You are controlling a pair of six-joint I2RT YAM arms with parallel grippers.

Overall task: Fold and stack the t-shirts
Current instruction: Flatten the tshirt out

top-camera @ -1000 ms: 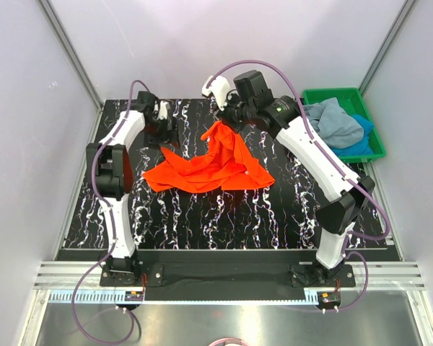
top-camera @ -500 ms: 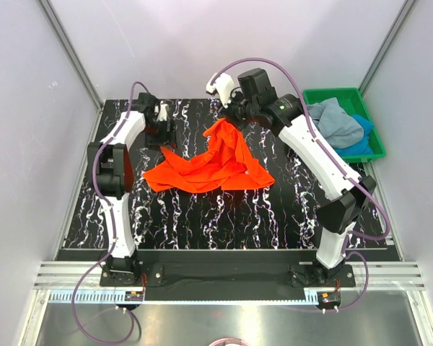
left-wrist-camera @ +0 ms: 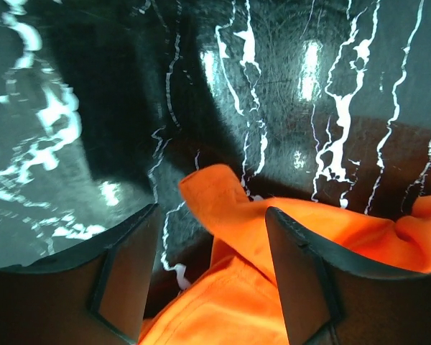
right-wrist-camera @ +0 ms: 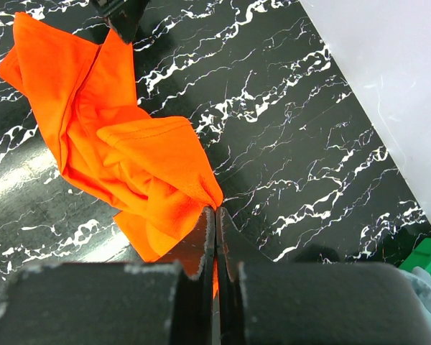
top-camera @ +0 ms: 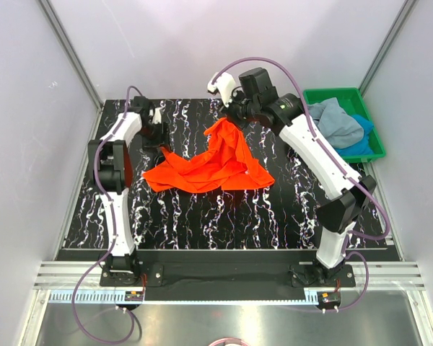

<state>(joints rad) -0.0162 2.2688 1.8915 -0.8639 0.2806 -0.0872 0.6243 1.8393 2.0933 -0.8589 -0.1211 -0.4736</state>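
Observation:
The bright orange t-shirt lies crumpled on the black marbled table, one edge lifted at the back. My right gripper is shut on that raised edge; in the right wrist view the cloth hangs from my closed right gripper. My left gripper is open at the shirt's far left corner; in the left wrist view an orange fold lies between the fingers of my left gripper, not clamped. The grey-blue t-shirt and the bright blue t-shirt lie bunched in the green tray.
A green plastic tray stands on the back right corner of the table. White walls enclose the back and sides. The arm bases are bolted on a rail at the near edge.
My left gripper has moved down towards the shirt's corner. My right gripper has stayed at about the same height with the orange edge. The shirt's body has barely moved.

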